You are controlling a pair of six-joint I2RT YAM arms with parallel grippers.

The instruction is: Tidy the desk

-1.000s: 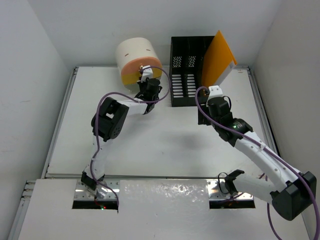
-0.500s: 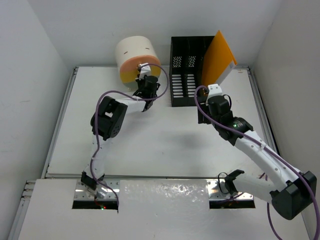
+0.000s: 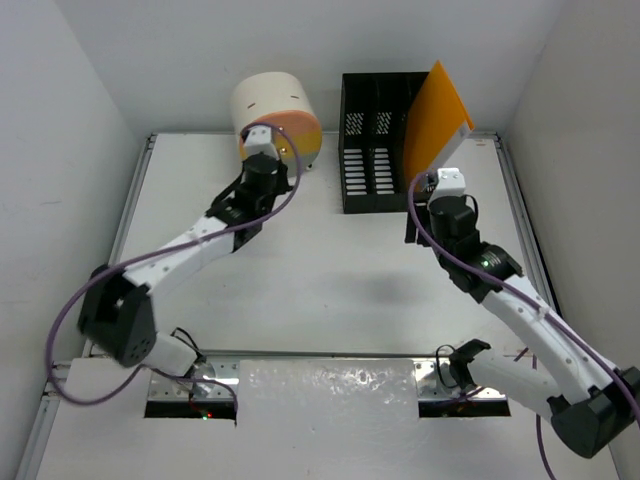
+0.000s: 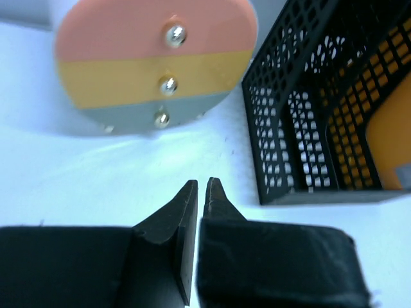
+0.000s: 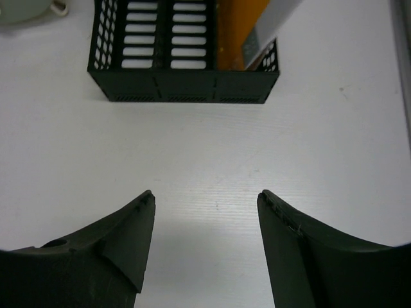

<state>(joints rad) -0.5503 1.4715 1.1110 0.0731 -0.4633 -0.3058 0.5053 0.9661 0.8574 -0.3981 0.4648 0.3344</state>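
The desk [image 3: 320, 270] is a white tabletop with metal rails. My left gripper [image 4: 199, 186] is shut and holds nothing. It hovers over the desk just in front of a round cream container [image 3: 275, 120], whose face [image 4: 154, 58] is banded pink, orange and grey with three small knobs. Facing a black mesh file organizer [image 5: 183, 80], my right gripper [image 5: 205, 196] stands open over bare desk [image 5: 205, 147], a short way in front of the organizer. An orange folder [image 3: 437, 118] stands in the organizer's right slot.
The organizer [image 3: 378, 155] stands at the back centre, with its two left slots holding nothing. A pale sheet [image 5: 270, 29] leans beside the folder. Walls close in the back and both sides. A foil strip [image 3: 330, 385] lies along the near edge.
The left arm has stretched out and its elbow has swung down to the left. Its shut gripper has risen in front of the container. The right gripper has edged right and opened slightly wider.
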